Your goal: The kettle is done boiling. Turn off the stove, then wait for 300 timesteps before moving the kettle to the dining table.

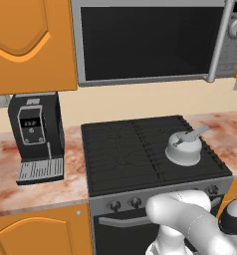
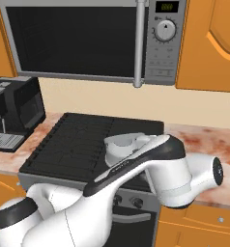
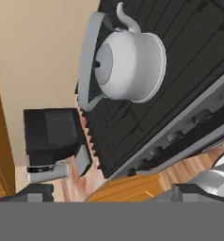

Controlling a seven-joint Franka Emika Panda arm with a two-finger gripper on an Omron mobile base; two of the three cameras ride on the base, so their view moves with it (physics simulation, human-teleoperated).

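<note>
Kettle (image 1: 182, 148) position, left base view: on the stove (image 1: 140, 149), at the right front of the dark grate, handle slanting up to the right. Two knobs (image 1: 124, 203) show on the grey front panel; a white arm link covers the panel's middle, and one more knob is partly visible at the right. A black coffee machine (image 1: 36, 137) stands on the counter (image 1: 41, 184) left of the stove. The microwave (image 1: 155, 40) above is cut off at the top edge.

Right base view: the arm crosses in front of the kettle (image 2: 122, 144); its handle and the left side of its body show. The stove's (image 2: 73, 144) front panel is largely hidden behind the arm. The coffee machine (image 2: 15, 111) is cut off at the left edge.

Hand view: the picture is rolled. The kettle (image 3: 128, 66) sits on the grate, seen from above, apart from the gripper (image 3: 112, 193). Both fingertips (image 3: 34, 192) stand far apart near the lower corners, holding nothing. Knobs (image 3: 175, 136) along the stove (image 3: 180, 70) panel are small; their settings cannot be made out.
</note>
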